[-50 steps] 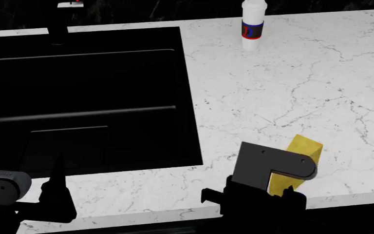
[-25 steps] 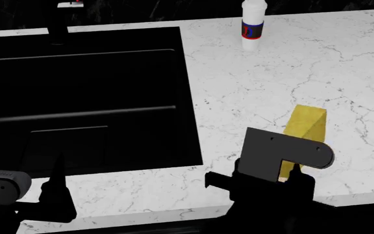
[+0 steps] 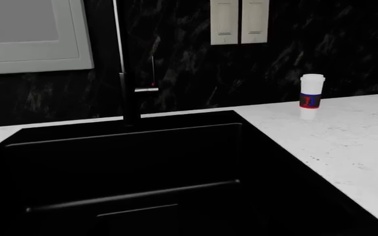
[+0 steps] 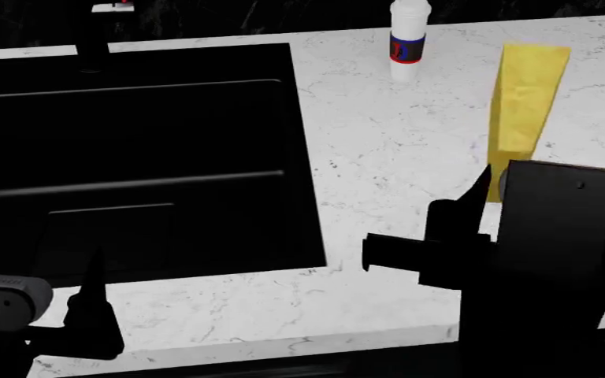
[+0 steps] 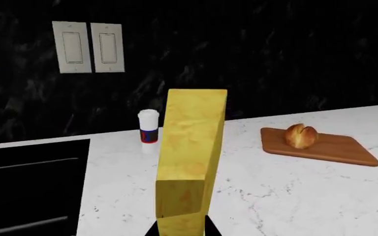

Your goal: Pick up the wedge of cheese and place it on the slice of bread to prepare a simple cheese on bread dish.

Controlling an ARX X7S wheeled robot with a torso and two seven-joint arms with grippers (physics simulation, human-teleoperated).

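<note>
My right gripper [image 4: 491, 185] is shut on the wedge of cheese [image 4: 523, 94], a bright-yellow block that it holds raised above the white marble counter [image 4: 408, 142]. In the right wrist view the cheese [image 5: 189, 152] stands up from between the jaws. The slice of bread [image 5: 300, 135], small, rounded and golden-brown, sits on a reddish-brown cutting board [image 5: 336, 147] further along the counter; it is out of the head view. My left gripper [image 4: 87, 303] hangs low near the counter's front edge by the sink; whether it is open or shut does not show.
A black sink [image 4: 135, 157] fills the left with a dark faucet [image 3: 126, 93] behind it. A white bottle with a blue and red label [image 4: 409, 39] stands at the back of the counter, also in the right wrist view [image 5: 149, 130]. Wall switches [image 5: 89, 46] are on the dark backsplash.
My right gripper has lifted the cheese off the counter and carried it up and to the right. The left arm has not moved.
</note>
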